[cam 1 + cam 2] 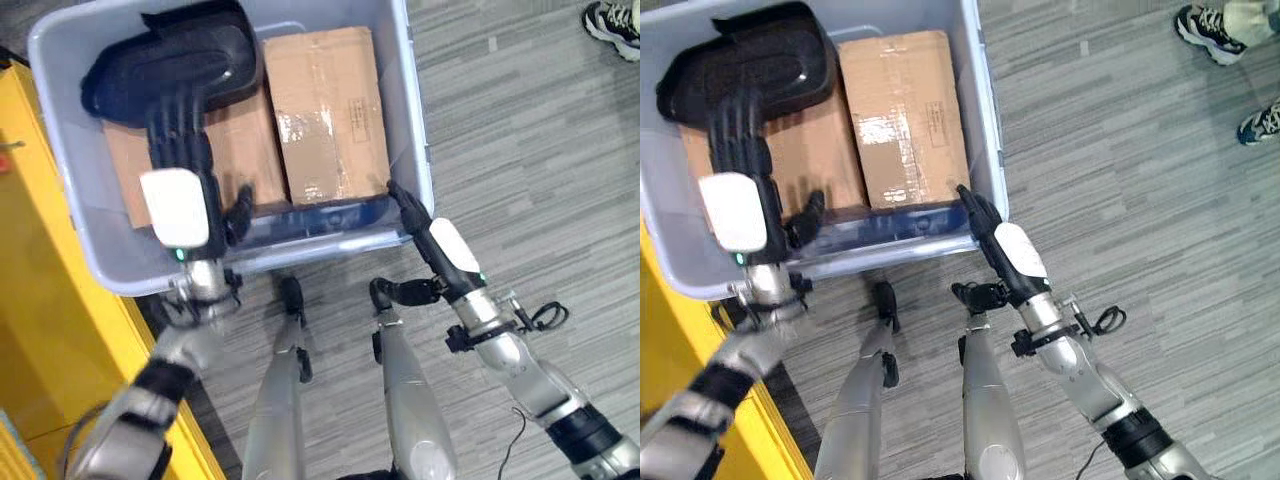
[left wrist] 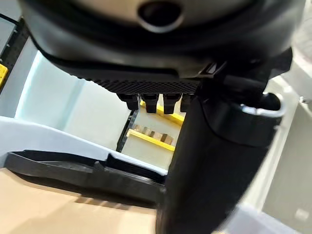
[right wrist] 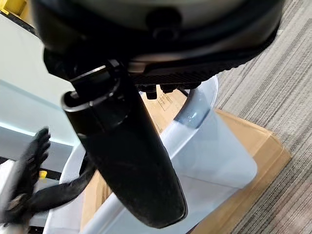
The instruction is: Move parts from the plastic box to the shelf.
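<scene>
Here, left eye view: I am reaching my left hand (image 1: 178,165) into the plastic box (image 1: 412,120), my fingers (image 1: 170,128) held straight above the black moulded part (image 1: 165,60), relaxed, not curled round it.
Part's place: it is sitting in the box's far left corner, resting on a cardboard carton (image 1: 240,150), with a second carton (image 1: 325,110) just beside it.
Right eye view: my right hand (image 1: 990,235) is pointing straight fingers at the box's near right corner, touching the rim or just beside it, holding nothing.
Left wrist view: my thumb (image 2: 214,161) is standing in front of the part's thin black edge (image 2: 73,170), which is lying flat on brown cardboard.
Right wrist view: my thumb (image 3: 129,161) is hanging over the box's pale wall (image 3: 214,161), with grey floor beyond.
Handling: I am judging the part a stiff, hollow plastic shell, light, smooth and likely slippery; the thin lip or the narrower end looks like the best hold.
Surface: the cartons are giving it a flat, firm bed.
Room: grey striped floor (image 1: 520,150), a yellow frame (image 1: 40,300) along my left, a person's shoes (image 1: 1210,30) well apart.
</scene>
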Tool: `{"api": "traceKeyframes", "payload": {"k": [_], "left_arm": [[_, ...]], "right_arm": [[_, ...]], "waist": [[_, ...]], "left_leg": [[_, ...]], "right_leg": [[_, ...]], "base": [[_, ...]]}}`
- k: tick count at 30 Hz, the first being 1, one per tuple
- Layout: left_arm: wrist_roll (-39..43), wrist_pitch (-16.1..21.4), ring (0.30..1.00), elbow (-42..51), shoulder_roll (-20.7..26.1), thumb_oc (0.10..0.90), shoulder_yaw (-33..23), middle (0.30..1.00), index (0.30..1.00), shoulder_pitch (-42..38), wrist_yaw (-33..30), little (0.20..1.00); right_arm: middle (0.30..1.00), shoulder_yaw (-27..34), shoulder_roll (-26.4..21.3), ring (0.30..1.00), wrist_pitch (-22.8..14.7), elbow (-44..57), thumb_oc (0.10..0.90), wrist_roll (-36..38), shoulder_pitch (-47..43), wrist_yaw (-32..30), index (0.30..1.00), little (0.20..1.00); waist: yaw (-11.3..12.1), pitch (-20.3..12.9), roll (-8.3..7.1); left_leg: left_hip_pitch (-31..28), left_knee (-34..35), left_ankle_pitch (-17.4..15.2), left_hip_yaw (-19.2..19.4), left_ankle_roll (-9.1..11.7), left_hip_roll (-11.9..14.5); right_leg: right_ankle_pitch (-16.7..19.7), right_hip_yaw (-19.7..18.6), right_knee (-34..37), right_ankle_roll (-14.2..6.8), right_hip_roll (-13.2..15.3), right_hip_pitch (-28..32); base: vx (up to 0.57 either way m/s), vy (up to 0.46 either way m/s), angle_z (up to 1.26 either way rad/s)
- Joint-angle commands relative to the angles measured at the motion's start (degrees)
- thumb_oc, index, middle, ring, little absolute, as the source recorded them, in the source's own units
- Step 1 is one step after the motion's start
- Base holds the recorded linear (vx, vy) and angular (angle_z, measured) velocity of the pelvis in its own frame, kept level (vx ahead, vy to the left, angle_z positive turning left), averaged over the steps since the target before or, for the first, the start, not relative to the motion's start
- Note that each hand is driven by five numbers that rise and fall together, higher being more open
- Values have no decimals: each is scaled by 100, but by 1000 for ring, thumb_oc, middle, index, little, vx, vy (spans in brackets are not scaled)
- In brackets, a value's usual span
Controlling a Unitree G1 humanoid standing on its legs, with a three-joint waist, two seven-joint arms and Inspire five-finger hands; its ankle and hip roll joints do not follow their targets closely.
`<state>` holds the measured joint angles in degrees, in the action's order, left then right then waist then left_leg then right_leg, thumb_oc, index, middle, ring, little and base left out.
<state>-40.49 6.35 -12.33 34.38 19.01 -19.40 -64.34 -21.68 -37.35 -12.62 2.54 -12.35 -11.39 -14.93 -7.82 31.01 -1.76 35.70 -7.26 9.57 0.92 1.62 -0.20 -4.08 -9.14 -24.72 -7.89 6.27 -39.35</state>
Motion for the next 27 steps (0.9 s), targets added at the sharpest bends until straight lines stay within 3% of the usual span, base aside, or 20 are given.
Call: {"api": "traceKeyframes", "payload": {"k": [1, 5, 7, 14, 19, 22, 25, 27], "left_arm": [[-449, -129, 1000, -103, 248, 900, -511, 1000, 1000, -715, -296, 1000], [343, -343, 1000, -997, 905, 900, -382, 1000, 1000, -1481, -312, 1000], [712, -510, 1000, -1525, 1044, 900, -325, 1000, 1000, -1830, -165, 1000], [1485, -568, 1000, -3425, 1397, 900, 83, 1000, 1000, -3265, -162, 1000], [1617, -716, 1000, -3534, 1438, 900, 419, 1000, 1000, -3676, 572, 1000], [1781, -972, 1000, -3467, 1368, 900, 512, 1000, 1000, -3562, 853, 1000], [2078, -665, 1000, -3623, 1427, 900, 445, 1000, 1000, -3538, 1122, 1000], [2554, -449, 1000, -3666, 1373, 900, 302, 1000, 1000, -3404, 914, 1000]], "right_arm": [[1000, 369, -250, 1000, -139, 276, 900, 60, 432, -15, 1000, 1000], [1000, 354, -486, 1000, -135, 302, 900, 174, 255, 199, 1000, 1000], [1000, 336, -568, 1000, -92, 304, 900, 213, 158, 283, 1000, 1000], [1000, -41, -799, 1000, 18, 181, 900, 335, -299, 391, 1000, 1000], [1000, -268, -748, 1000, 161, 79, 900, 441, -401, 262, 1000, 1000], [1000, -210, -678, 1000, 127, 17, 900, 386, -258, 232, 1000, 1000], [1000, -98, -688, 1000, 225, 106, 900, 359, -156, 176, 1000, 1000], [1000, -52, -660, 1000, 140, 67, 900, 391, -75, 103, 1000, 1000]], "waist": [[-16, -122, 49], [-161, -122, 106], [-230, -129, 135], [-522, -149, 127], [-596, -122, 59], [-617, -122, 34], [-658, -122, 13], [-635, -122, 7]], "left_leg": [[-64, -779, -763, -83, 38, -98], [-279, -629, -644, -54, 82, -49], [-365, -569, -620, -15, 94, -35], [-266, -812, -694, 186, 141, 57], [94, -1457, -995, 309, 96, 33], [401, -1983, -1281, 348, -34, -9], [683, -2342, -1470, 461, -119, 24], [791, -2450, -1545, 500, -161, 46]], "right_leg": [[960, 172, 1159, 97, 79, 551], [989, 164, 1210, 124, 87, 727], [1002, 145, 1230, 118, 103, 774], [974, 31, 1103, 155, 117, 649], [928, -14, 868, 142, 135, 388], [922, -51, 612, 95, 133, 89], [930, -119, 407, 84, 123, -234], [933, -106, 341, 82, 146, -342]], "base": [[-14, -18, 4], [-5, 54, -1], [21, 107, -5], [43, 86, -6], [110, 66, 1], [143, 94, -7], [111, 95, -4], [58, 11, -8]]}}
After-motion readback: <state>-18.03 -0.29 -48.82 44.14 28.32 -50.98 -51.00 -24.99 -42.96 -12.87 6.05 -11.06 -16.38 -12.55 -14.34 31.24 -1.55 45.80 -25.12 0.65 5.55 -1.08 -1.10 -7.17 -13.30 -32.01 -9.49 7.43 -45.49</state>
